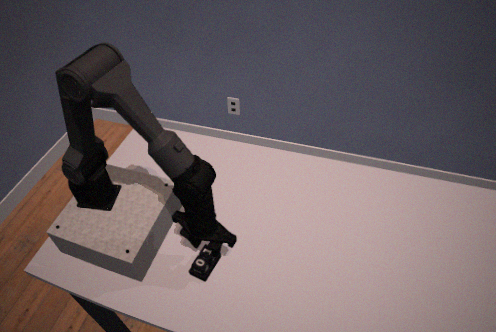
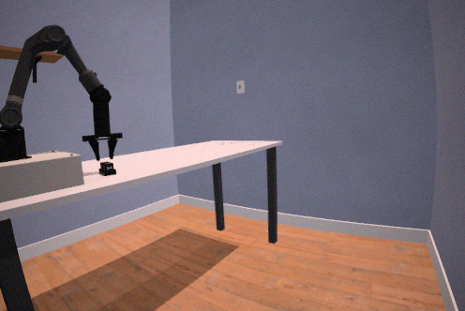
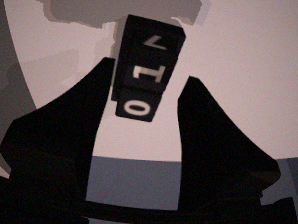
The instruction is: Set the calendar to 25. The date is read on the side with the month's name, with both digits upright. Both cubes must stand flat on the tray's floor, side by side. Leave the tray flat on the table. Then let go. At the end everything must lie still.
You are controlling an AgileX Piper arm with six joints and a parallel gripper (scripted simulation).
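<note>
The calendar (image 1: 204,263) (image 2: 107,168) (image 3: 145,70) is a small black tray with two black cubes side by side. It stands on the white table (image 1: 350,235) (image 2: 187,155), just in front of the robot's base block. In the wrist view the nearer cube (image 3: 135,108) shows a white 0 on top and the cube behind it (image 3: 141,72) shows a 1. A further white mark at the far end is an upside-down 7. My gripper (image 1: 210,246) (image 2: 104,155) (image 3: 149,80) hangs straight above the calendar, pointing down. Its fingers are open and hold nothing, one on each side of the calendar and clear above it.
The arm stands on a grey base block (image 1: 110,230) (image 2: 37,173) at the table's left end, close to the calendar. The table's front edge (image 1: 125,305) runs a short way in front of the calendar.
</note>
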